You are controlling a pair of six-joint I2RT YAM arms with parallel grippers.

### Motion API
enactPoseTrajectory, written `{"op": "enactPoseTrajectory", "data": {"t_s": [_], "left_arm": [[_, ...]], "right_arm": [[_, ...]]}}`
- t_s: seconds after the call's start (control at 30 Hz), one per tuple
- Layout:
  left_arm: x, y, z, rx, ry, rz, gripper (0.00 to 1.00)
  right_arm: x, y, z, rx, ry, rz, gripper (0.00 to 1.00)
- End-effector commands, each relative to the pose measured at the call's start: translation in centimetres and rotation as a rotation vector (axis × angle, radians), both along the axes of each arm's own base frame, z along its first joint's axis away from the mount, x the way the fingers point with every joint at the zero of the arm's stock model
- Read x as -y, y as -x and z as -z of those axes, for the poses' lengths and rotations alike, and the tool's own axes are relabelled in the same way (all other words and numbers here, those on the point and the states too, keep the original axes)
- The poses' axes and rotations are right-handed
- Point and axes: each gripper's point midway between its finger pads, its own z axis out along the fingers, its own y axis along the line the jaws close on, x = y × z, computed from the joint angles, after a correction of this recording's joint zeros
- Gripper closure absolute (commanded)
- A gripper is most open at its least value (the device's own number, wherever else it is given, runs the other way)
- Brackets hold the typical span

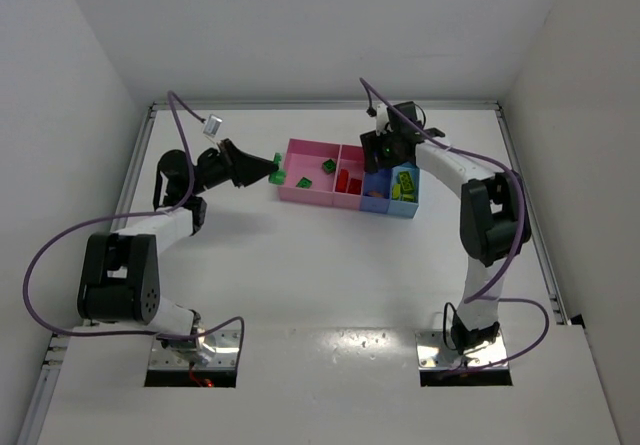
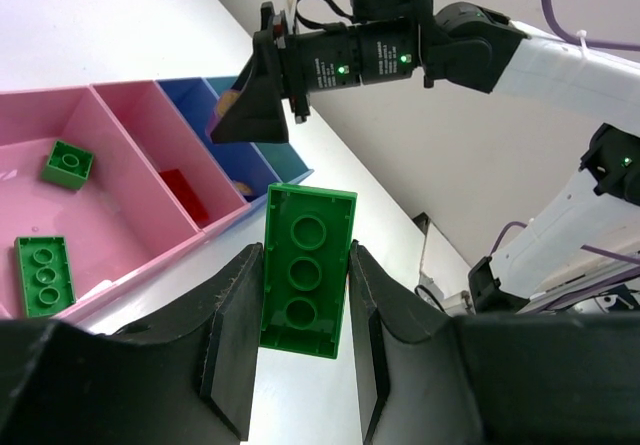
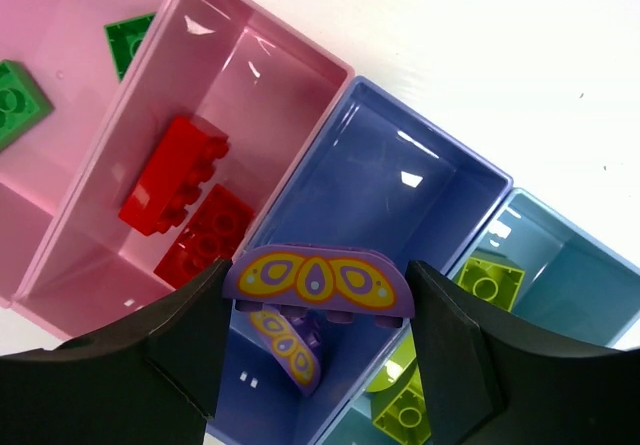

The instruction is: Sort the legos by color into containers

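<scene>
The left arm (image 1: 160,227) reaches sideways, its left gripper (image 1: 268,168) pinching a green brick (image 2: 306,275) beside the pink bin (image 1: 305,191). The right arm (image 1: 455,170) bends down, its right gripper (image 3: 318,300) clamping a purple piece (image 3: 318,277) over the blue bin (image 3: 400,195).

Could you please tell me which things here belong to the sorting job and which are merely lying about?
Job: row of bins; green brick in left gripper; purple brick in right gripper; sorted green bricks, red bricks, yellow-green bricks.
Lying about: purple cables, metal base plates.
</scene>
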Motion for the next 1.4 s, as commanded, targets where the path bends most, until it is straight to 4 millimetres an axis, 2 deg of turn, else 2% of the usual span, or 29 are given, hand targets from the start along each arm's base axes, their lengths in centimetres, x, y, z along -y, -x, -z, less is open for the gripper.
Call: {"op": "enactPoseTrajectory", "data": {"t_s": [0.0,0.03,0.1,0.17,0.2,0.23,0.27,0.43,0.47,0.53,0.57,0.63,0.67,0.77,1.0,1.13,1.17,1.37], "left_arm": [[-0.3,-0.8,-1.5,0.069,-0.001,-0.016,1.0],[-0.3,-0.8,-1.5,0.069,-0.001,-0.016,1.0],[-0.3,-0.8,-1.5,0.069,-0.001,-0.016,1.0],[-0.3,-0.7,-1.5,0.061,0.004,-0.014,1.0],[-0.3,-0.9,-1.2,0.052,0.003,-0.014,1.0],[-0.3,-0.9,-1.2,0.052,0.003,-0.014,1.0],[-0.3,-0.8,-1.3,0.052,0.009,-0.013,1.0],[-0.2,-0.3,-1.2,0.023,0.048,-0.003,1.0],[-0.1,0.0,-1.8,0.024,0.073,0.018,1.0],[0.0,0.3,-1.9,0.01,0.103,0.029,1.0],[0.0,0.4,-1.7,-0.004,0.118,0.034,1.0],[0.1,0.5,-1.9,-0.025,0.147,0.046,1.0],[0.1,0.5,-1.9,-0.033,0.151,0.048,1.0],[0.8,0.9,-1.7,-0.042,0.151,0.076,1.0],[3.1,2.3,-1.3,-0.043,0.122,0.145,1.0],[4.1,2.9,-1.1,-0.031,0.098,0.167,1.0],[4.1,2.9,-0.9,-0.034,0.093,0.165,1.0],[5.0,3.3,0.0,-0.052,0.07,0.187,1.0]], "right_arm": [[0.1,-1.2,-1.4,0.043,0.022,0.006,0.66],[0.0,-1.4,-1.7,0.052,0.019,0.006,0.46],[0.2,-1.2,-1.6,0.043,0.023,0.019,0.29],[-0.3,-1.1,-2.6,0.056,-0.001,0.002,0.16],[-0.5,-0.8,-2.7,0.052,-0.017,-0.001,0.16],[-0.8,-0.7,-4.2,0.078,-0.039,-0.013,0.14],[-1.0,-0.2,-4.4,0.078,-0.055,-0.028,0.14],[-5.5,3.6,-9.0,0.097,-0.33,-0.25,0.14],[-7.5,5.7,-11.3,0.094,-0.45,-0.372,0.14],[-9.4,8.0,-13.4,0.078,-0.595,-0.489,0.14],[-11.1,10.5,-15.0,0.037,-0.707,-0.624,0.14],[-12.5,12.9,-15.9,-0.025,-0.807,-0.716,0.14],[-13.8,14.0,-17.1,-0.053,-0.882,-0.772,0.14],[-15.4,15.4,-17.4,-0.075,-0.92,-0.807,0.14],[-18.0,16.3,-15.7,-0.142,-0.914,-0.846,0.14],[-18.9,16.4,-14.6,-0.171,-0.911,-0.845,0.14],[-18.9,16.2,-15.0,-0.159,-0.911,-0.851,0.14],[-19.8,16.4,-14.5,-0.178,-0.91,-0.865,0.16]]}}
